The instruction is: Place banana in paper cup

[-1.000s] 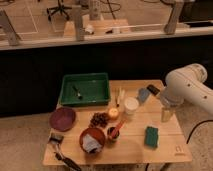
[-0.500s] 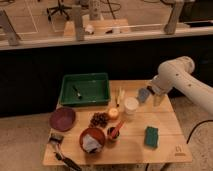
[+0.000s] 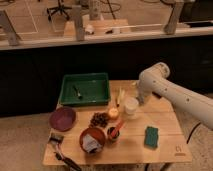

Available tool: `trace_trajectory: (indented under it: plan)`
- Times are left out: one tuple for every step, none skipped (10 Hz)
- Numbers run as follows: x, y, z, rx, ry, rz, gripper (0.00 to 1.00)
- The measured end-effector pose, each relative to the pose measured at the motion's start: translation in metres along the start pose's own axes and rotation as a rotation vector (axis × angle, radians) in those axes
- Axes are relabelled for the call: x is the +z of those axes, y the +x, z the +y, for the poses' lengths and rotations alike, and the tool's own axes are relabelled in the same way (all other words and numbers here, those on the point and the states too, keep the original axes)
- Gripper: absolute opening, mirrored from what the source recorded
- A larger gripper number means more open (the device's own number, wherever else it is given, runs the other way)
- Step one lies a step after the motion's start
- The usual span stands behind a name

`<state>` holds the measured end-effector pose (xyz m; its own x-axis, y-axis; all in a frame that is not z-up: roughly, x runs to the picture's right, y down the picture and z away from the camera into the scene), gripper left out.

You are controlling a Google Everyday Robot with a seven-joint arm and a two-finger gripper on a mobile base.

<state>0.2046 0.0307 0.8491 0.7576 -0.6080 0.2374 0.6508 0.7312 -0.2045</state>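
The arm (image 3: 172, 92) comes in from the right edge of the frame and bends down over the wooden table (image 3: 165, 120). Its gripper (image 3: 135, 95) hangs just above and right of the paper cup (image 3: 131, 106), near the frame's centre, with its fingers apart and nothing in them. The banana (image 3: 120, 96) lies on the table between the green tray (image 3: 85, 90) and the cup, just left of the gripper. The cup stands upright. A small orange ball (image 3: 113, 113) sits at its lower left, next to a dark cluster (image 3: 99, 119). Below these are a dark cup (image 3: 114, 133) and a terracotta bowl (image 3: 92, 139). A purple bowl (image 3: 62, 118) sits at the table's left and a green sponge (image 3: 151, 136) at lower right.
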Motion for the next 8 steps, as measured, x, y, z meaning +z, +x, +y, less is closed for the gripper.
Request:
trace_trajectory:
  plan:
    - [0.0033, -0.0021, -0.0018, -0.029, 0.004, 0.0, 0.8]
    - [0.0037, -0.0022, -0.0018, -0.033, 0.004, 0.001, 0.8]
    - [0.0037, -0.0018, -0.0012, -0.032, 0.004, 0.001, 0.8]
    - [0.0037, -0.0022, -0.0017, -0.033, 0.004, 0.001, 0.8]
    - [0.0038, -0.0023, -0.0017, -0.033, 0.004, 0.0, 0.8]
    - [0.0037, -0.0021, -0.0015, -0.032, 0.004, 0.001, 0.8]
    - [0.0037, -0.0021, -0.0017, -0.035, 0.005, 0.0, 0.8]
    - [0.0026, -0.001, -0.0057, -0.067, 0.017, 0.0, 0.8]
